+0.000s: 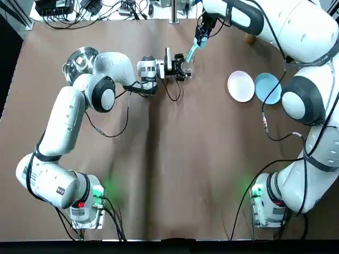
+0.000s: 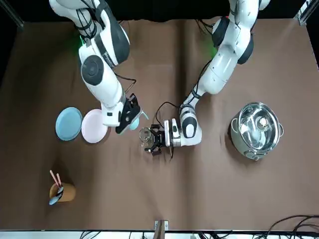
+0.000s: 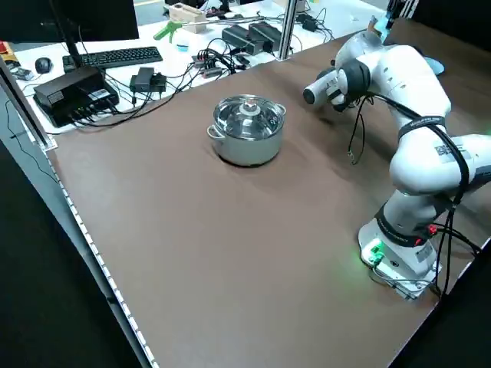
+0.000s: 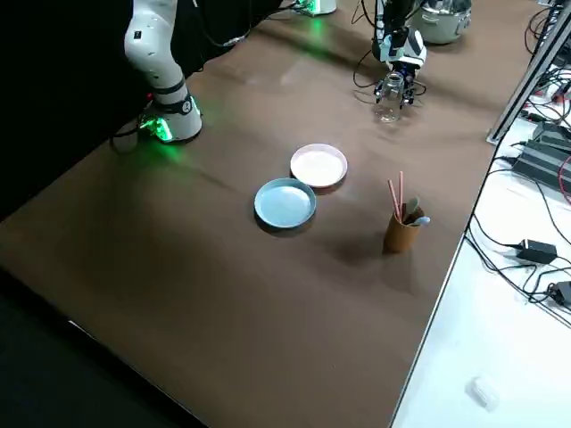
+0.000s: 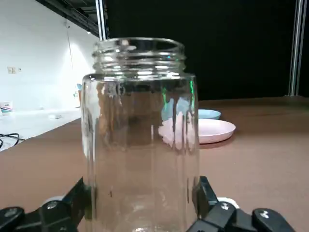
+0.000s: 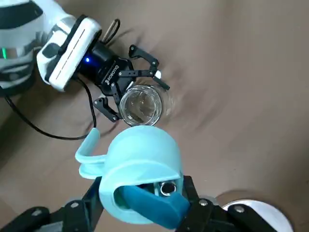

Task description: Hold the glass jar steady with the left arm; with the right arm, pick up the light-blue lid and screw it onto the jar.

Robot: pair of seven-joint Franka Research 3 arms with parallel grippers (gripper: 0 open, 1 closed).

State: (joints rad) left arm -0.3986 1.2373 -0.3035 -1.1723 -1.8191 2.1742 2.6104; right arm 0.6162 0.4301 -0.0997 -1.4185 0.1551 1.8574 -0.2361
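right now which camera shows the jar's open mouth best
The right wrist view: it looks down into the glass jar, mouth uncovered, held by the left tool. The left wrist view shows its threaded neck side-on; the other views show it small or hidden.

One jar (image 2: 146, 135), one lid (image 6: 140, 162), two plates (image 2: 68, 124), one pot (image 2: 255, 130), one cup (image 2: 62, 192).

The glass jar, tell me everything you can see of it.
The glass jar is clear and empty-looking, with straight walls and a threaded neck. It stands upright on the brown table, mouth open, no lid on. The left tool grips its lower body from both sides. The light-blue lid, held in the right tool, hangs higher up, apart from it.
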